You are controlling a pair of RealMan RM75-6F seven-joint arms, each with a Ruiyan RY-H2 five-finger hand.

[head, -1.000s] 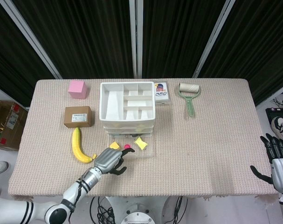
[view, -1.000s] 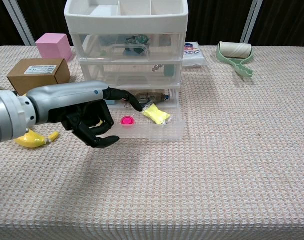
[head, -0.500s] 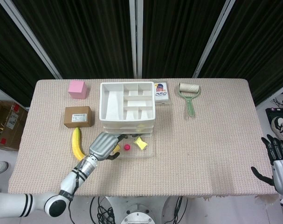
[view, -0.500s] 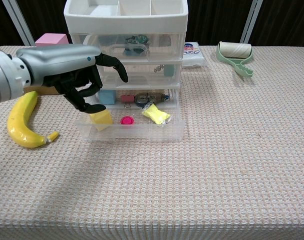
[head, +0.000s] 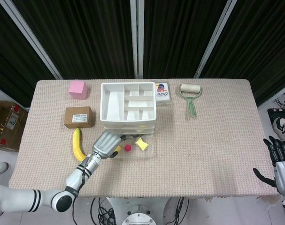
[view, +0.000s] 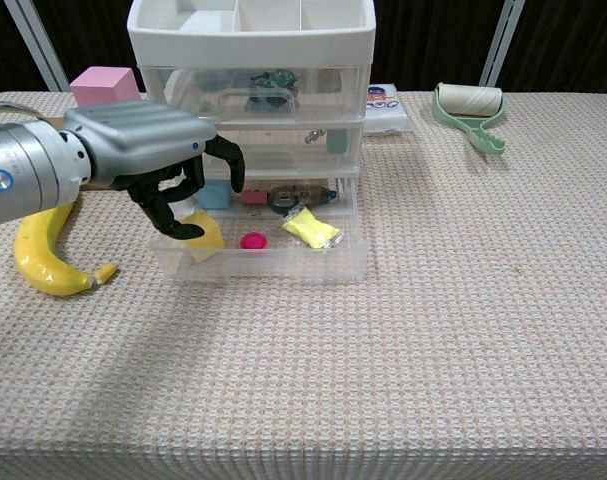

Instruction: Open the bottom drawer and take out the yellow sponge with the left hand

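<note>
The white three-drawer cabinet (view: 251, 60) stands at the table's back middle, its clear bottom drawer (view: 268, 265) pulled out. At the drawer's left end lies the yellow sponge (view: 207, 236), partly covered in the head view (head: 117, 149). My left hand (view: 148, 150) reaches over that end (head: 106, 145); its fingers curl down above the sponge and the thumb tip touches the sponge's left edge, without a closed grip. A pink disc (view: 253, 240) and a yellow wrapped packet (view: 311, 230) also lie in the drawer. My right hand (head: 279, 161) hangs off the table's right edge with fingers spread, holding nothing.
A banana (view: 43, 262) lies left of the drawer, close to my left forearm. A cardboard box (head: 78, 117) and a pink cube (head: 78, 89) sit behind it. A lint roller (head: 190, 96) and a printed packet (head: 162, 92) lie right of the cabinet.
My left hand moved from the table in front of the drawer up to the cabinet's left side, then lowered over the sponge at the drawer's left end. The right hand stayed put.
</note>
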